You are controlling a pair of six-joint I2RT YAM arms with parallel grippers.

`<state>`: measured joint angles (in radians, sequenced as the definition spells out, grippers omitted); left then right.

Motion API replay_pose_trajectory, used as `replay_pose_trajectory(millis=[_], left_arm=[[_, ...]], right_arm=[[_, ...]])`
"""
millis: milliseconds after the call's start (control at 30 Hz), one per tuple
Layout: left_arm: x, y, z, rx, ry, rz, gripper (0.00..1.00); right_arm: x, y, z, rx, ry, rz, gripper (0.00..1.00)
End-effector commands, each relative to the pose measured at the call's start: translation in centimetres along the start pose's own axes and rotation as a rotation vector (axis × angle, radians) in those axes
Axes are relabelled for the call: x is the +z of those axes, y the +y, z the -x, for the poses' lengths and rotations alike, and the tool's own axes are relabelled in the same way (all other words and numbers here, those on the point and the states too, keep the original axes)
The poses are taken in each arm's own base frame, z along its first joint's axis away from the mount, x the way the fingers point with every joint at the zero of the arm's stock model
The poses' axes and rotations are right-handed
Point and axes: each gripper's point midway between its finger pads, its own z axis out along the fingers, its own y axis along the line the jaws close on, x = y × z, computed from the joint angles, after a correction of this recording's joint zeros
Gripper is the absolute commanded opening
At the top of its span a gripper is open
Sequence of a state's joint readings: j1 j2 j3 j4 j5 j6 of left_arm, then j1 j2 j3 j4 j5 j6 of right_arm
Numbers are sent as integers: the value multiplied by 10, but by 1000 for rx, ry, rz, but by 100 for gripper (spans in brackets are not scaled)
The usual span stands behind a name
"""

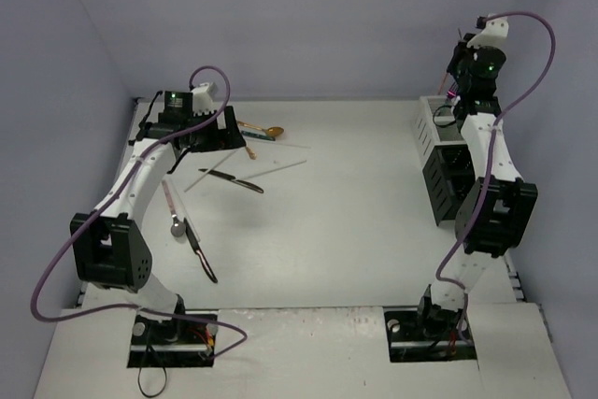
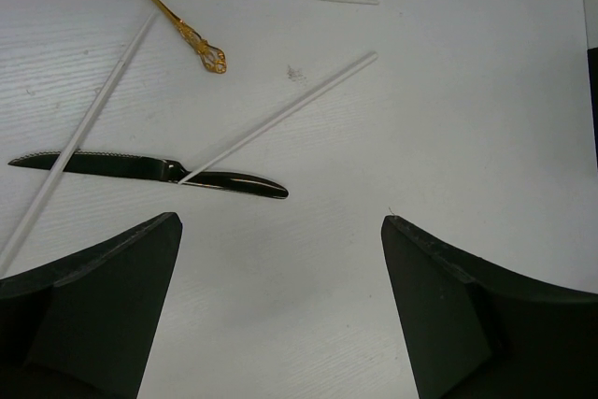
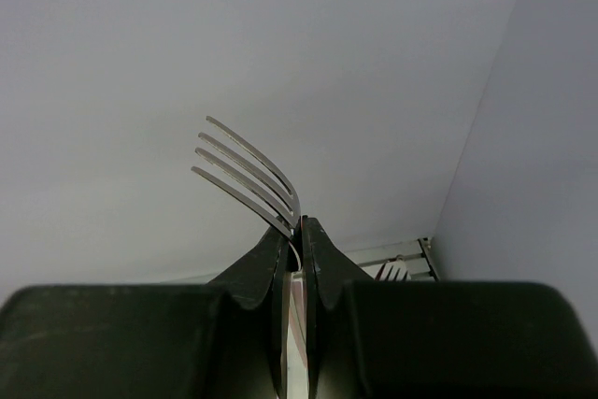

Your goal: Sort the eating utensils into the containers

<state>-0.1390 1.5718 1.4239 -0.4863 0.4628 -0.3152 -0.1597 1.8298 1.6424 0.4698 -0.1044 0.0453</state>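
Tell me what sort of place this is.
Likely a robot test cell: white table boxed in by plain grey panels, a knife and chopsticks lying loose, cutlery holders at one edge.

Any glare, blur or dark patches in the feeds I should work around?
Left wrist: sharp and evenly lit, with a bright glint on the knife; its own fingers are nearly black. Right wrist: the fork is crisp against the plain wall, the right gripper a dark featureless mass. Top external: soft light, faint shadows, black holder hard to read.
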Motion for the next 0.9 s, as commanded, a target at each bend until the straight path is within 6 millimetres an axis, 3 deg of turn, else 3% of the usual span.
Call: replay_pose_trajectory(millis=[0, 600, 767, 867], left_arm=[[-2, -6, 32, 49, -99, -9, 87], [20, 11, 24, 11, -46, 37, 87], [21, 15, 27, 16, -49, 56, 87], [22, 18, 28, 18, -49, 75, 87]], right_arm=[[5, -15, 55, 2, -196, -36, 0], [30, -36, -19, 13, -90, -11, 0], [27, -30, -22, 17, -80, 23, 31], [21, -24, -12, 22, -93, 52, 45]])
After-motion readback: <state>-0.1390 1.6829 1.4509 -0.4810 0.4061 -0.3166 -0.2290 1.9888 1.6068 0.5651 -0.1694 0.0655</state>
